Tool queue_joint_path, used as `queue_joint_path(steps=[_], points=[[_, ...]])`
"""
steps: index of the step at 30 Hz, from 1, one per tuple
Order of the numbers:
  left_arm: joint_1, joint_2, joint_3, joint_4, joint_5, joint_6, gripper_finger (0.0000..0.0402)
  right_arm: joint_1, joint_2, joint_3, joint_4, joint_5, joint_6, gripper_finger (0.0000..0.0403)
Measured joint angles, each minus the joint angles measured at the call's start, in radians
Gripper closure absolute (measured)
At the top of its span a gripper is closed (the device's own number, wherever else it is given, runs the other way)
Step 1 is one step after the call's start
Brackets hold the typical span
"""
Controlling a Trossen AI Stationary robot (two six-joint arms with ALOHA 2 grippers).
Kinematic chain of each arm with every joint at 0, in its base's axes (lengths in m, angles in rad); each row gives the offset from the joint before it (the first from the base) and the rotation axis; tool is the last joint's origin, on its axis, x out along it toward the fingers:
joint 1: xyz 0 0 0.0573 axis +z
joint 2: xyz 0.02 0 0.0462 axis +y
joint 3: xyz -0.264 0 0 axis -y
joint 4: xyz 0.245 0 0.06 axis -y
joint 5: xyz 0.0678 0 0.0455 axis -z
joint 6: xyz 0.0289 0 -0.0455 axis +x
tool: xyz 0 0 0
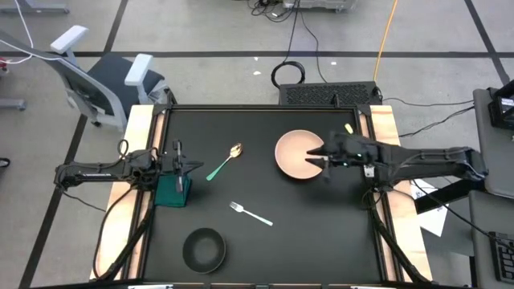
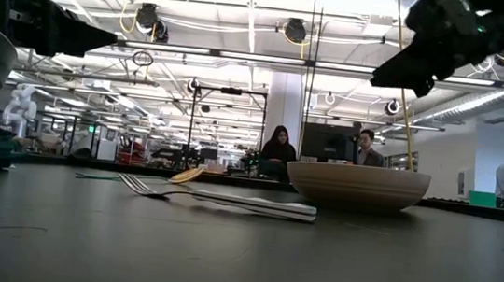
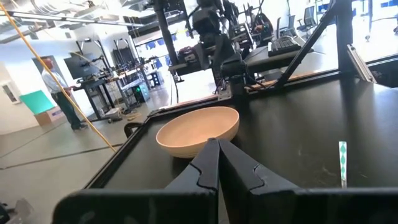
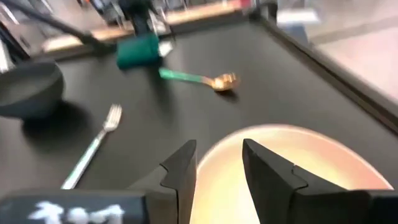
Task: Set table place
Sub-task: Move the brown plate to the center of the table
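The desk [image 1: 265, 249] carried the pieces scattered rather than laid as a setting, so by my reading the job had barely begun. The plate [image 1: 295, 154] sat toward the right side, the likely anchor for the rest. Over its right rim hung the right claw [image 1: 320, 157], fingers parted and empty, seemingly placed to take hold of the rim. The black bowl [image 1: 203, 248] lay near the front edge, well apart. The left claw [image 1: 189, 167] waited at the left, fingers pressed together on nothing, above a green cloth [image 1: 173, 191]. The fork [image 1: 250, 213] lay mid-desk; the spoon [image 1: 224, 161] rested between left claw and plate.
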Motion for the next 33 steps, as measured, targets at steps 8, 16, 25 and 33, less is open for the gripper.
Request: queue_joint_path(steps=[8,16,25,33], points=[[0.000,0.000,0.000,0.000,0.000,0.002,0.0387,-0.019,0.264,0.265,-0.408,-0.006,-0.045,0.0279],[0.000,0.000,0.000,0.000,0.000,0.001,0.0387,-0.016,0.443,0.364,-0.593,-0.008,-0.131,0.0252],[0.000,0.000,0.000,0.000,0.000,-0.017,0.0387,-0.014,0.520,0.375,-0.608,-0.108,-0.236,0.0175],[0.000,0.000,0.000,0.000,0.000,-0.028,0.0387,-0.014,0.530,0.375,-0.620,-0.118,-0.235,0.0157]])
